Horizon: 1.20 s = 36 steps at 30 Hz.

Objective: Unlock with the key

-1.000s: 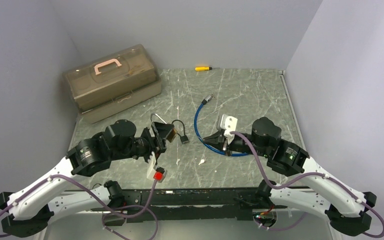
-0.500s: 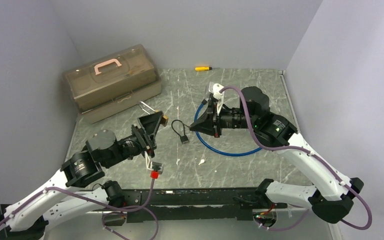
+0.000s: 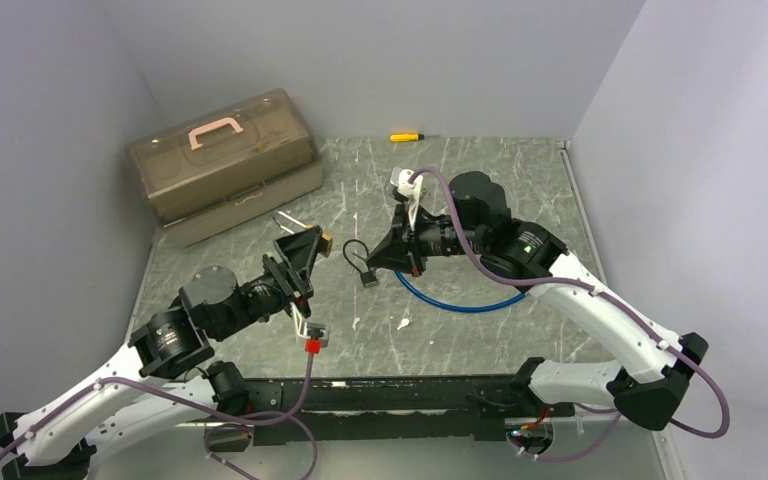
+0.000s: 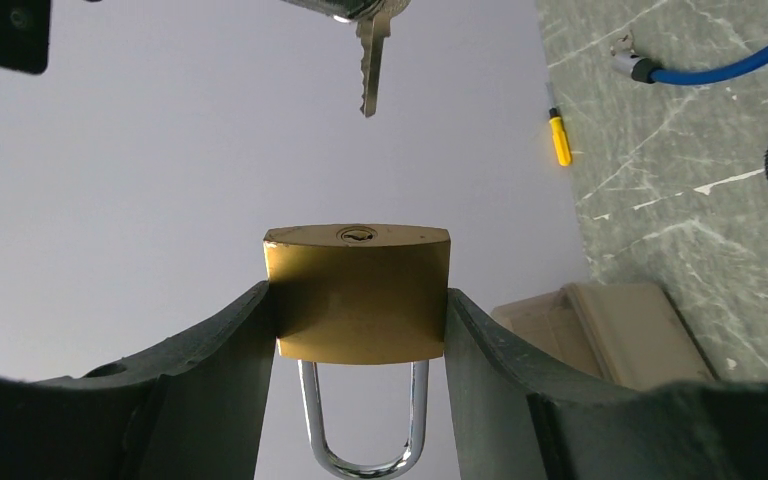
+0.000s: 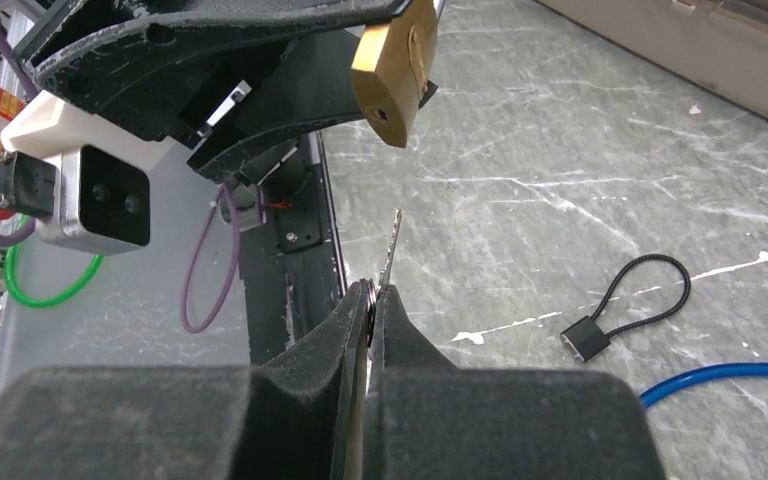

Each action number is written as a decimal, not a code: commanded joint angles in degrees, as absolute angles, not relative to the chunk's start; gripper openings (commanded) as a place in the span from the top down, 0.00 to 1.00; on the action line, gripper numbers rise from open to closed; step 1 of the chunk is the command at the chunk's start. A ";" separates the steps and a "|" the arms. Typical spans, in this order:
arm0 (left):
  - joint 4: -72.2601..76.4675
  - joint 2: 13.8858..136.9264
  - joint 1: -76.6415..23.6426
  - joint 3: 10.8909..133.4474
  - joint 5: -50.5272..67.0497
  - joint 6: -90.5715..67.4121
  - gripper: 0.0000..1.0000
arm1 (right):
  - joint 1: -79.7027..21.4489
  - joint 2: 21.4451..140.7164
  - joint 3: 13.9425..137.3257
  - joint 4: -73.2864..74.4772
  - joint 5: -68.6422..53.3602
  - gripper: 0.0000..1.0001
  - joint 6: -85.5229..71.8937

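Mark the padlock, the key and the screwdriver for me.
padlock (image 4: 358, 300), left wrist view, middle of the brass body.
key (image 4: 368, 70), left wrist view, on the toothed blade.
screwdriver (image 4: 560, 142), left wrist view, on the yellow handle.

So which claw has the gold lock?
The left claw: it grips the brass padlock by its sides. The right claw pinches the key instead.

Top cam high, rear, sees whole table (image 3: 520, 190); wrist cams close, facing each other, share padlock (image 4: 358, 295).
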<state>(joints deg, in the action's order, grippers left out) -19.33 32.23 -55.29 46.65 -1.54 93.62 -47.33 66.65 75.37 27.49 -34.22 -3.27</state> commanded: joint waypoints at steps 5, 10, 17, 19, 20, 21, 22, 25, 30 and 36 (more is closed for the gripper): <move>-8.71 30.80 -54.84 44.48 -1.93 89.45 1.00 | -49.53 67.06 76.73 24.94 -30.37 1.00 -3.91; -7.44 30.80 -54.89 42.89 -1.93 89.15 1.00 | -49.91 67.75 75.63 22.26 -30.04 1.00 -5.28; -6.19 31.33 -54.85 42.80 -1.17 89.21 1.00 | -50.02 69.42 74.72 19.79 -30.12 1.00 -6.63; -6.13 31.37 -54.89 42.89 -0.97 89.21 1.00 | -50.14 69.78 74.63 19.60 -29.98 1.00 -6.59; -6.07 31.37 -54.89 42.89 -0.89 89.32 1.00 | -50.23 69.99 74.62 19.62 -29.88 1.00 -6.50; -6.11 31.32 -54.85 42.82 -0.80 89.30 1.00 | -50.40 70.18 74.69 19.60 -29.81 1.00 -6.46; -6.16 31.33 -54.84 42.74 -0.67 89.43 1.00 | -50.51 70.42 74.77 19.68 -29.76 1.00 -6.42; -6.36 31.34 -54.84 42.63 -0.53 89.57 1.00 | -50.80 70.75 74.88 19.53 -29.74 1.00 -6.24; -6.86 31.40 -54.88 42.79 -0.53 89.67 1.00 | -50.94 70.73 74.71 19.30 -30.00 1.00 -6.15; -7.06 31.23 -54.85 42.73 -0.53 90.06 1.00 | -51.07 70.92 74.98 19.24 -29.75 1.00 -6.04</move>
<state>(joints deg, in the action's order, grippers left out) -14.06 32.08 -55.05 41.45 -1.10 89.25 -50.78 70.98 74.56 22.39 -30.09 -5.65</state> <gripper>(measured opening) 0.601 0.025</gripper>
